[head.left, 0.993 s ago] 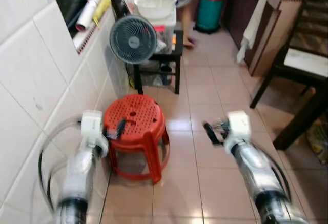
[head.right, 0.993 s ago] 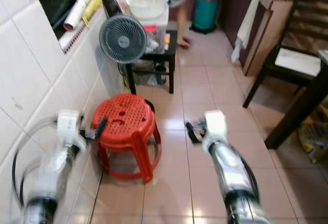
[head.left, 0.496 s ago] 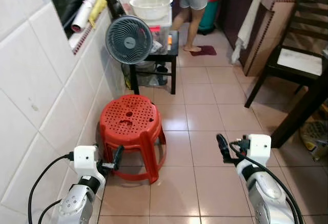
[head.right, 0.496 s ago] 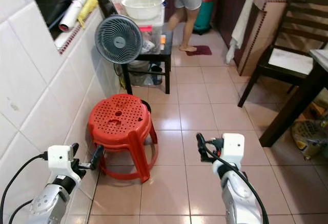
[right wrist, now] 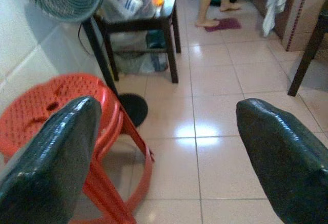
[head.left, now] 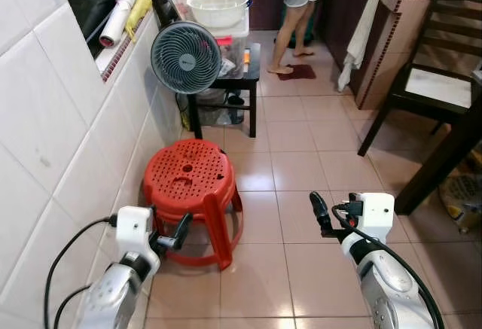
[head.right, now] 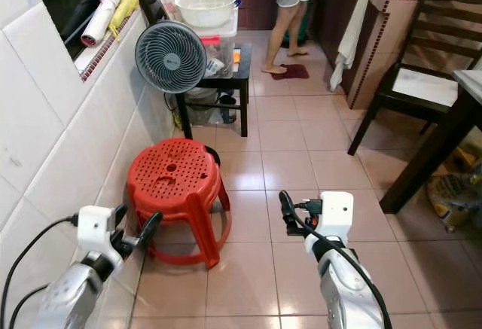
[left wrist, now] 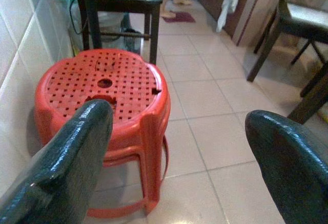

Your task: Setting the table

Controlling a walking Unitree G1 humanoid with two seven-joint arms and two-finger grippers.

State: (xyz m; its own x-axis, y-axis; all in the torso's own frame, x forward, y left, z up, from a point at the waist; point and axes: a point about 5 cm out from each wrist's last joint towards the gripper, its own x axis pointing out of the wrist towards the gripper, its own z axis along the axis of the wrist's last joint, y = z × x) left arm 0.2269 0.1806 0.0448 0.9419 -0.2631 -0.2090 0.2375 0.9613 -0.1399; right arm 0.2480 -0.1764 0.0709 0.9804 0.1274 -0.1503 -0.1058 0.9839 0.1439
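Since half a second ago, both arms are sitting a little higher in the head views, and the person [head.left: 297, 13] at the far end of the room is standing further back, with less of the body visible. Taking the red stool [head.left: 192, 190] as the landmark, the left gripper [head.left: 179, 233] is hovering low at the stool's near left side, just beside its front leg, while the right gripper [head.left: 319, 212] is hanging over the tiled floor [head.left: 301, 156] well to the right of the stool. In each wrist view the two black fingers [left wrist: 66, 162] are standing wide apart and holding nothing, and the stool is showing between the spread fingers [right wrist: 51, 157] of both grippers. Beyond the stool, a small black desk [head.left: 237, 80] is standing against the white tiled wall [head.left: 68, 118], with a round grey fan [head.left: 186, 56] standing on the floor at its front left, and carrying a white basin [head.left: 218, 5] on top of stacked clutter. Far to the right of the stool, a dark wooden chair [head.left: 425, 80] is standing beside a dark cabinet [head.left: 376, 28] with a white towel [head.left: 360, 31] draped over its edge. No tableware can be made out near the stool.
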